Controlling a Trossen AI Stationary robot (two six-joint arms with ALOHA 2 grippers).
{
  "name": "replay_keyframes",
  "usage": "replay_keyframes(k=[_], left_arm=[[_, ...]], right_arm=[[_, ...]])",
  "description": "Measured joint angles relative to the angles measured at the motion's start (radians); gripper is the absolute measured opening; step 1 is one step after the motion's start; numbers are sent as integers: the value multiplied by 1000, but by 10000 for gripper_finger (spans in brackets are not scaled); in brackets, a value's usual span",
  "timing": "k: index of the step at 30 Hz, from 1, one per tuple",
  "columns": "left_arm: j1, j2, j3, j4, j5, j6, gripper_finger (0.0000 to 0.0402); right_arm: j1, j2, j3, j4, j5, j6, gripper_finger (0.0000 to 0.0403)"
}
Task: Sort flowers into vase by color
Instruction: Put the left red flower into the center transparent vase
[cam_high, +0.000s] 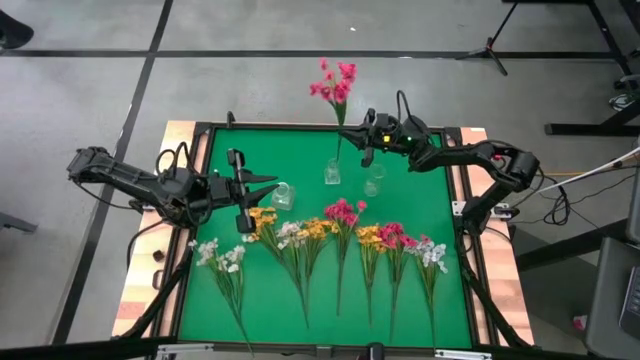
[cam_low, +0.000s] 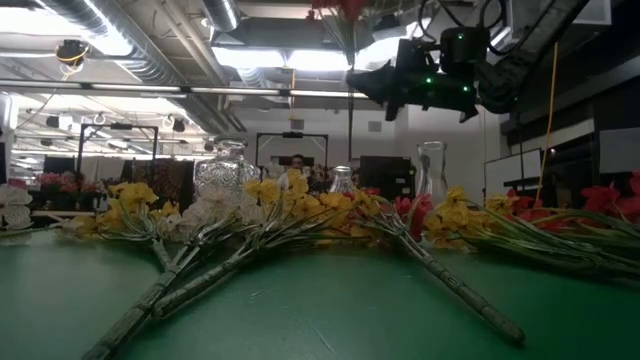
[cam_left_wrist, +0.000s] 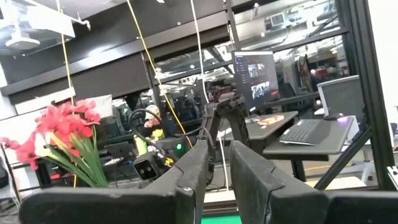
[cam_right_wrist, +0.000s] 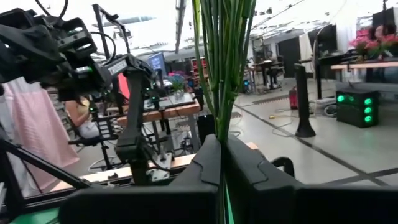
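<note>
Right gripper: dark fingers clamped on the thin green stems of a magenta-pink sprig, held above the far side of the green mat.
Left gripper: fingers slightly apart, holding nothing, near a clear glass vase.
Other flowers: pink, yellow and white sprigs lying in a row on the mat.
Vases: two more slim clear ones mid-mat.

grey floor, ceiling strip lights
</note>
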Motion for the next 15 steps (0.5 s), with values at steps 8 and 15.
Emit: replay_keyframes(k=[8, 15], left_arm=[[12, 0, 0, -1, -1, 1, 64], [24, 0, 0, -1, -2, 1, 64]], right_arm=[[1, 7, 0, 3, -4, -13, 5], [1, 69, 2, 43, 3, -9, 7]])
